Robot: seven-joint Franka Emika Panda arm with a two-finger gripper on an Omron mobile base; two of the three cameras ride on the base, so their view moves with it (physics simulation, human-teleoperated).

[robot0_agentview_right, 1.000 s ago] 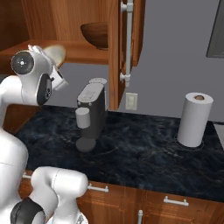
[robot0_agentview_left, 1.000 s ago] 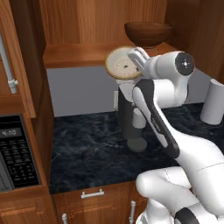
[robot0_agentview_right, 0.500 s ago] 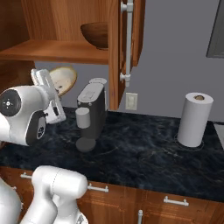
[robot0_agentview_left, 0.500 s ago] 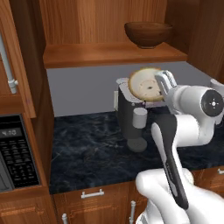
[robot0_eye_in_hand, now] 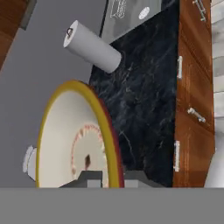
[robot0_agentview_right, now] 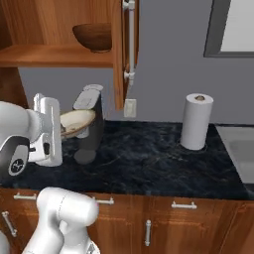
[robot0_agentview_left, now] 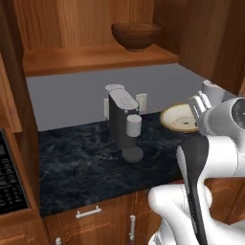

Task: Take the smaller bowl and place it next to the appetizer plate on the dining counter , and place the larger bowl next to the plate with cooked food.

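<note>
Smaller bowl [robot0_agentview_left: 179, 117], the shallow cream-white one with a tan-beige outside, sits in my pincer [robot0_agentview_left: 195, 107] in the left base view, held above the black white-veined marble counter [robot0_agentview_left: 86, 167] with its open face tipped up toward the camera. The white fingers reach over its right rim, so I read the pincer as clamped on that rim. Left of the pincer stands a dark grey coffee machine [robot0_agentview_left: 122, 122] with a grey cup on its front. High above and to the left, the big deep dark reddish-brown wooden bowl [robot0_agentview_left: 136, 35] rests on a brown wooden shelf [robot0_agentview_left: 95, 57].

In the right base view the pincer [robot0_agentview_right: 53, 130] holds the smaller bowl [robot0_agentview_right: 77, 121] just in front of the coffee machine [robot0_agentview_right: 89, 119], the bowl lying nearly level. The wooden bowl [robot0_agentview_right: 94, 35] sits on the shelf [robot0_agentview_right: 54, 55] above the pincer. Well off to the pincer's right a white paper towel roll [robot0_agentview_right: 196, 122] stands upright on the counter [robot0_agentview_right: 158, 158].

In the hand view the smaller bowl [robot0_eye_in_hand: 72, 140] rises straight from the fingertips [robot0_eye_in_hand: 92, 178], which pinch its yellowish rim from both sides. Beyond it I see the paper towel roll [robot0_eye_in_hand: 92, 47], the marble counter [robot0_eye_in_hand: 144, 100] and brown wooden cabinet fronts [robot0_eye_in_hand: 192, 87] with metal handles.
</note>
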